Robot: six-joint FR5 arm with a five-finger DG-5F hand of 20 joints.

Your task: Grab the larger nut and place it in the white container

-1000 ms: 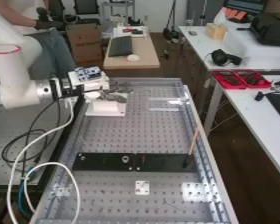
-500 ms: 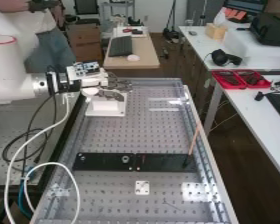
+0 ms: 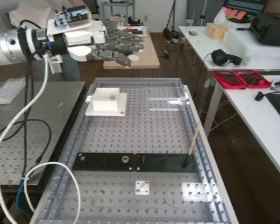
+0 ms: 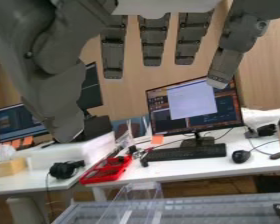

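My hand [image 3: 116, 46] is up high, beyond the white container [image 3: 105, 100] as I see it in the high cam. Fingers [image 4: 152, 42] approx. straight & wide open, thumb [image 4: 57, 102] well apart from them, nothing held. Container's upright on the bench [image 3: 134, 127]; can't tell if the larger nut's in it. Smaller nut [image 3: 82, 157] + bearing [image 3: 125, 159] sit on the black bar [image 3: 104, 162], near side of container. Red tray [image 3: 228, 80] on the side desk [image 3: 257, 107], well R of container.
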